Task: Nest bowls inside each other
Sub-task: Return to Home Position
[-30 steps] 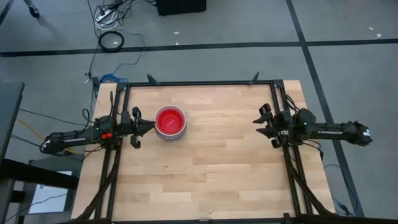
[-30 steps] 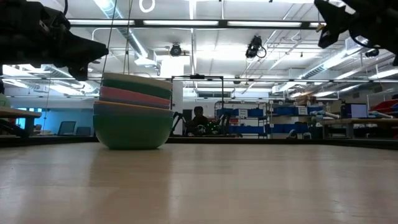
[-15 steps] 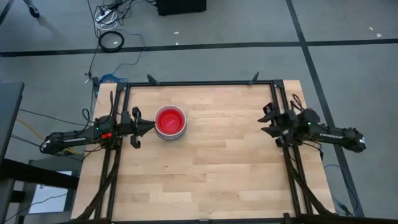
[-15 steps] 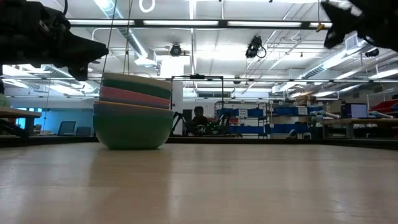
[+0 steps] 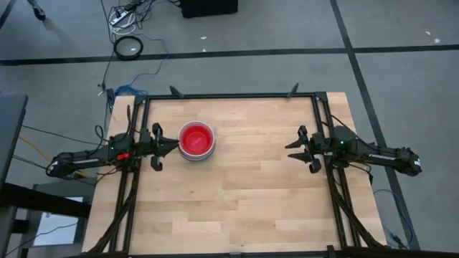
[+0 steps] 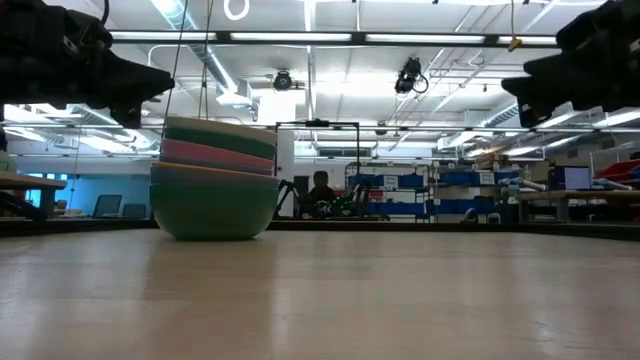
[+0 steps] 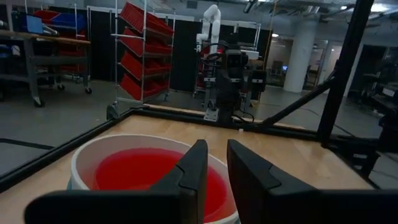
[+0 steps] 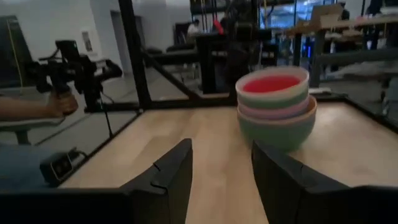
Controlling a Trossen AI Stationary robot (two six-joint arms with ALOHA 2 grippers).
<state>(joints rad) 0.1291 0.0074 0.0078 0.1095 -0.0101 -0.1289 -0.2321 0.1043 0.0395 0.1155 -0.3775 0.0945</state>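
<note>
The bowls point(image 5: 196, 140) stand as one nested stack on the table's far left part. A red one is innermost, and the base of a sage green one point(image 6: 214, 212) rests on the wood. Green and pink rims show between them point(image 8: 275, 102). My left gripper point(image 5: 174, 146) hovers level just left of the stack's rim and above it point(image 6: 160, 82). It is open, with a narrow gap between its fingers point(image 7: 214, 152). My right gripper point(image 5: 295, 149) hangs open and level at the table's right side point(image 6: 530, 92), pointing at the stack point(image 8: 221, 152).
Bare wooden table point(image 5: 244, 193) lies between the stack and my right gripper. Black frame rails point(image 5: 229, 95) run along the table's far, left and right edges. A person's hand point(image 8: 59, 104) holds a dark device beyond the table's near side.
My right gripper has sunk and tipped down to level, and now points toward the stack. The stack and my left gripper have kept still.
</note>
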